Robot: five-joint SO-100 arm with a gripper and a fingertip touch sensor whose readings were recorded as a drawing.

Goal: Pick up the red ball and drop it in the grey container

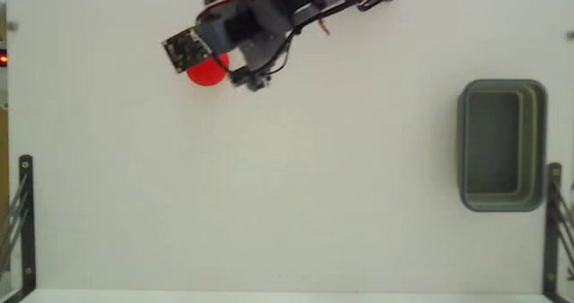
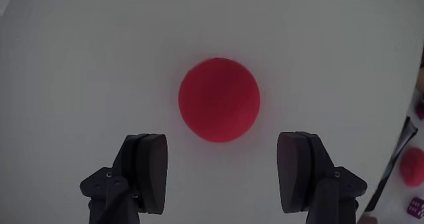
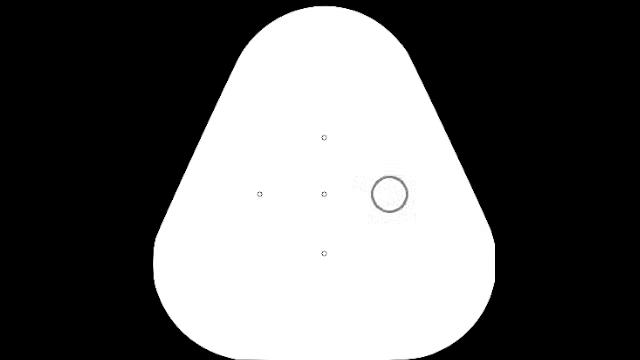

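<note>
Red ball [image 2: 219, 99] sits on the white table [image 1: 296, 186], upper left in the fixed view, under the arm. Gripper [image 2: 225, 164] spread wide, fingers [image 2: 149, 164] short of it, no contact. Grey container [image 1: 535, 146] well apart, far right.

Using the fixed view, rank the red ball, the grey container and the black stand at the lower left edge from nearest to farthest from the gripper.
Fixed view, measured from the gripper:
1. The red ball, right under the gripper at upper left.
2. The black stand, at the lower left edge.
3. The grey container, far across the table at the right.
</note>
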